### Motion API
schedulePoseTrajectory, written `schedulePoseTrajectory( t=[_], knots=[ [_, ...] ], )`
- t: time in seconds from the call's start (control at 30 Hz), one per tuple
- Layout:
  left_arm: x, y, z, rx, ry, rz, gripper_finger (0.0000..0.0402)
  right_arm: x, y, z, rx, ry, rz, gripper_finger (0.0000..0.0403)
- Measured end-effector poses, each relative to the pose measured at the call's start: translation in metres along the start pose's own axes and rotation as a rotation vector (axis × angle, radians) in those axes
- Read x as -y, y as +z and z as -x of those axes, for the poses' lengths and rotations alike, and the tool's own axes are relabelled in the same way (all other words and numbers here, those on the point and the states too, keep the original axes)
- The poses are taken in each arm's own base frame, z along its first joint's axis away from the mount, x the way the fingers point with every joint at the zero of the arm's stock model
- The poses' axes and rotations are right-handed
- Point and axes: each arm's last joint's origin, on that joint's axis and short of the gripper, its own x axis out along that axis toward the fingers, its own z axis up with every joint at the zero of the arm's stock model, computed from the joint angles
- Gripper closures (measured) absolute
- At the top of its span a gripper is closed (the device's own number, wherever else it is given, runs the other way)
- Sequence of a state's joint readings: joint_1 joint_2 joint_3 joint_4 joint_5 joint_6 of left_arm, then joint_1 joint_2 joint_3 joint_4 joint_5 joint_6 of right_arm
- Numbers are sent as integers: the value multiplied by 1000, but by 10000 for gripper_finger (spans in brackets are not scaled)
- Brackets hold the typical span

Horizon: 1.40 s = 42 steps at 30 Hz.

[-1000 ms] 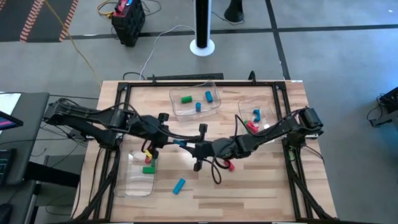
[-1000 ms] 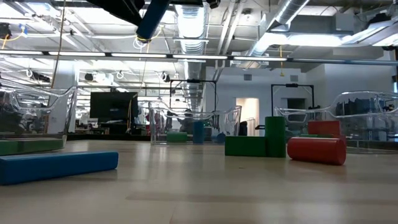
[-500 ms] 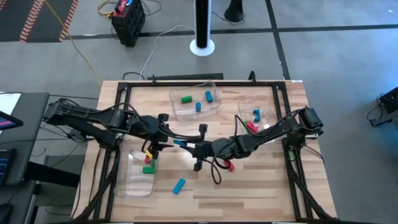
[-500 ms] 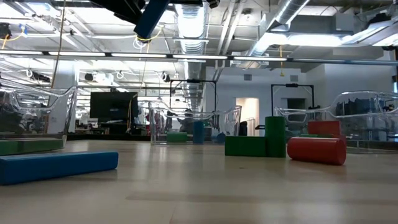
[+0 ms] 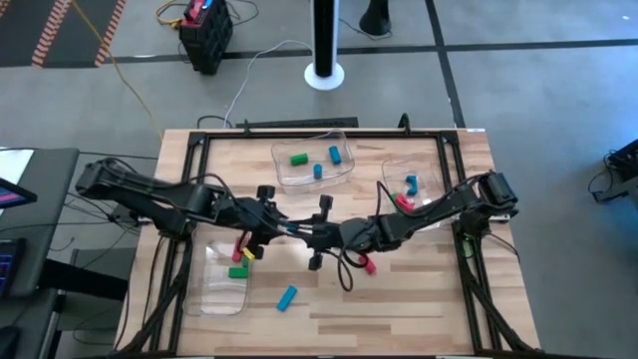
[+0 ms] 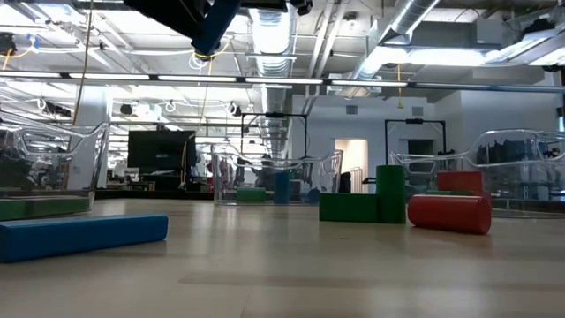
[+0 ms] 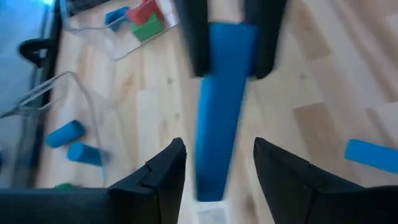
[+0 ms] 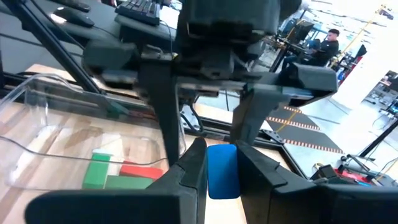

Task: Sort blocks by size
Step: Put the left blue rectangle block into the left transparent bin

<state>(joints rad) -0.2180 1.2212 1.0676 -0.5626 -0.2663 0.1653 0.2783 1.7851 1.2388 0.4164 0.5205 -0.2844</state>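
Observation:
A long blue bar [image 7: 219, 118] hangs in the air over the table's middle [image 5: 292, 229] and shows at the top of the low view [image 6: 214, 28]. My right gripper [image 8: 222, 167] is shut on one end of it. My left gripper [image 7: 217, 165] faces it, open, with a finger on either side of the bar's free end and not touching it. Loose on the table lie a blue block [image 5: 287, 297] and a red block [image 5: 369, 265]. Two green blocks [image 6: 362, 205] also stand there. My right gripper pinches the blue bar's end [image 7: 231, 46] between its two fingers, by two opposite sides. The fingers come level from the table's right and lie along the bar. The bar sticks out past the fingertips toward the left gripper, lifted clear of the table.
Three clear trays stand on the table. The far middle one [image 5: 314, 179] holds green and blue blocks, the right one [image 5: 429, 165] blue and red ones, and the near left one [image 5: 224, 294] red and green ones. Black cables hang beneath both grippers.
My left gripper has moved toward the table's right, closing on my right gripper and the blue bar's free end. The bar and my right gripper have stayed about where they were.

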Motion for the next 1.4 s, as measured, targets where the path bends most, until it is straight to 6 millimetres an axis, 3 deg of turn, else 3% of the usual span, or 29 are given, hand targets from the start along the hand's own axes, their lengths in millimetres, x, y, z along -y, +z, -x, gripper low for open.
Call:
schedulePoseTrajectory(
  t=[0.2, 0.6, 0.97, 1.4],
  knots=[
    [1, 1, -1, -10, 87, -14, 251, 0, 0, 0, 0, 0, -5, 310],
    [3, -1, 1, -24, 77, -40, 345, 0, 0, 0, 0, -1, -7, 310],
    [3, -2, 1, -34, 85, -43, 346, 0, -1, 0, -10, 2, -17, 299],
    [3, -13, 7, -142, 121, -51, 346, -4, -2, 2, -35, -12, 5, 207]
  ],
)
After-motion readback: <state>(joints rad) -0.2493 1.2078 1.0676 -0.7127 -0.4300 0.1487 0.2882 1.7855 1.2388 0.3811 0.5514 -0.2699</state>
